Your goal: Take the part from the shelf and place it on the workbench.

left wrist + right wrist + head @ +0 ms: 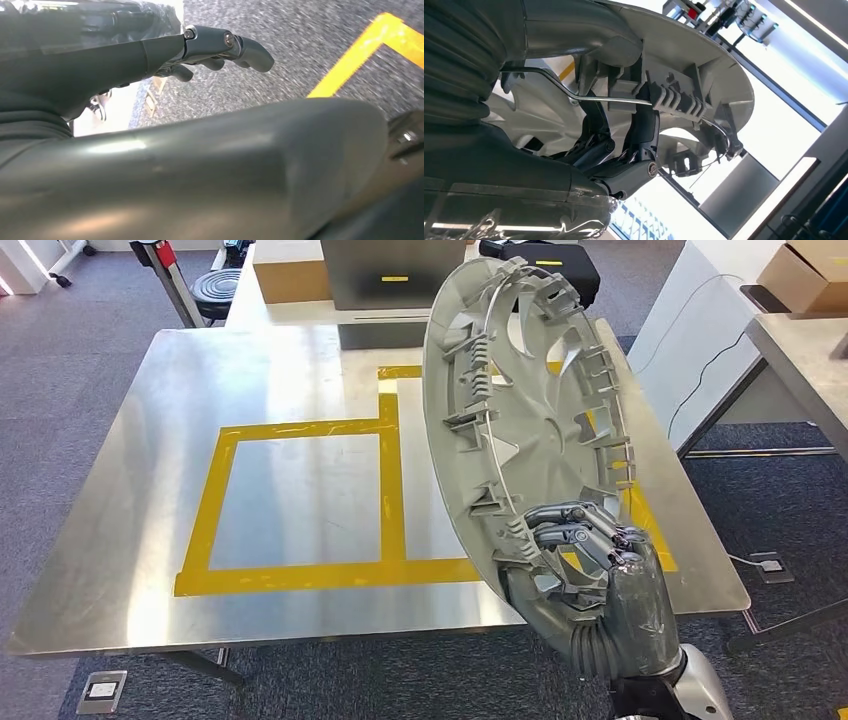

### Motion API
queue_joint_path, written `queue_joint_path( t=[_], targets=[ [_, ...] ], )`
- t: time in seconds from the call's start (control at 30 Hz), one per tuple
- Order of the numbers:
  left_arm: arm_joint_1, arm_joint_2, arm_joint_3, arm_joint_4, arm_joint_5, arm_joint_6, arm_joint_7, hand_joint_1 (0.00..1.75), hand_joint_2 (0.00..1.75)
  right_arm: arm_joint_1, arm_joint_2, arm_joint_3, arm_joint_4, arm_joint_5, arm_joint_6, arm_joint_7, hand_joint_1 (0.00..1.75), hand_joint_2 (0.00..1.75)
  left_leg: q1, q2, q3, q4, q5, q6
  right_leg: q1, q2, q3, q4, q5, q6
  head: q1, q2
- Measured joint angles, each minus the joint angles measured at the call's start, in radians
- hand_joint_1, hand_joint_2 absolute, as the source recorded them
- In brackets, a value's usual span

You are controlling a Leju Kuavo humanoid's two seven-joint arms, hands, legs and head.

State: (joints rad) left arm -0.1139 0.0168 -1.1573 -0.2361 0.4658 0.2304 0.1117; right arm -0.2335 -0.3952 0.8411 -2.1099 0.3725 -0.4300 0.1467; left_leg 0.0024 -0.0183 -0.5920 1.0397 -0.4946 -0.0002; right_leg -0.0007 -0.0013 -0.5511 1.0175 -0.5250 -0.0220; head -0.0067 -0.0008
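The right hand (pixel 585 560) grasps the part (pixel 530 420), a large grey plastic wheel cover, at its lower rim. In the head view the fingers (pixel 580 530) curl over the rim onto the ribbed inner side, which faces the camera. The part stands almost upright, tilted a little, and it is held in the air above the right side of the workbench (pixel 150 490). It does not touch the metal top. Behind it, yellow tape (pixel 390 480) marks rectangular fields on the workbench; the part covers much of the right field.

In the right wrist view the dark fingers (pixel 644 135) reach up behind the rim of the part (pixel 684 65), just beside a thin metal wire ring (pixel 614 99) that runs through the grey clips.

The left hand (pixel 210 47) shows in the left wrist view above grey carpet (pixel 300 45) with a yellow floor line (pixel 360 50). Its fingers are bent a little and apart, and they hold nothing.
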Motion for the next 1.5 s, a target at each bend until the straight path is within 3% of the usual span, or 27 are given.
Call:
queue_joint_path(
  t=[0.23, 0.43, 0.97, 1.17, 1.5],
  targets=[
    [-0.020, -0.004, -0.006, 0.000, -0.040, -0.015, 0.039, 0.00, 1.75, -0.105, 0.001, -0.007, 0.094, -0.112, 0.081, 0.043, 1.75, 1.75, -0.003, 0.001, -0.001, 0.000, 0.003, 0.011, -0.002, 0.000, 0.000, -0.005, 0.006, 0.012, 0.002, 0.000],
    [-0.046, -0.012, -0.024, 0.000, -0.073, -0.033, 0.048, 0.00, 1.75, -0.240, 0.022, -0.001, 0.241, -0.185, 0.147, 0.084, 1.75, 1.75, -0.003, 0.001, -0.001, -0.001, 0.009, 0.012, -0.002, -0.001, -0.001, -0.004, 0.010, 0.017, 0.003, 0.000],
    [-0.079, -0.061, -0.058, 0.000, -0.139, -0.042, 0.101, 0.00, 1.75, -0.562, 0.154, 0.101, 0.793, -0.177, 0.304, 0.199, 1.75, 1.75, -0.003, 0.000, -0.002, -0.005, 0.013, 0.010, -0.001, -0.004, -0.004, -0.003, 0.012, 0.014, 0.003, 0.000],
    [-0.081, -0.069, -0.066, 0.000, -0.149, -0.044, 0.108, 0.00, 1.75, -0.624, 0.211, 0.149, 0.957, -0.136, 0.359, 0.223, 1.75, 1.75, -0.003, 0.000, -0.003, -0.006, 0.013, 0.010, -0.001, -0.004, -0.005, -0.003, 0.012, 0.014, 0.003, 0.000],
    [-0.084, -0.076, -0.071, 0.000, -0.162, -0.045, 0.114, 0.00, 1.75, -0.638, 0.298, 0.251, 1.198, -0.098, 0.478, 0.214, 1.75, 1.75, -0.002, 0.000, -0.003, -0.006, 0.013, 0.010, -0.001, -0.004, -0.006, -0.003, 0.012, 0.014, 0.003, 0.000]
  ],
)
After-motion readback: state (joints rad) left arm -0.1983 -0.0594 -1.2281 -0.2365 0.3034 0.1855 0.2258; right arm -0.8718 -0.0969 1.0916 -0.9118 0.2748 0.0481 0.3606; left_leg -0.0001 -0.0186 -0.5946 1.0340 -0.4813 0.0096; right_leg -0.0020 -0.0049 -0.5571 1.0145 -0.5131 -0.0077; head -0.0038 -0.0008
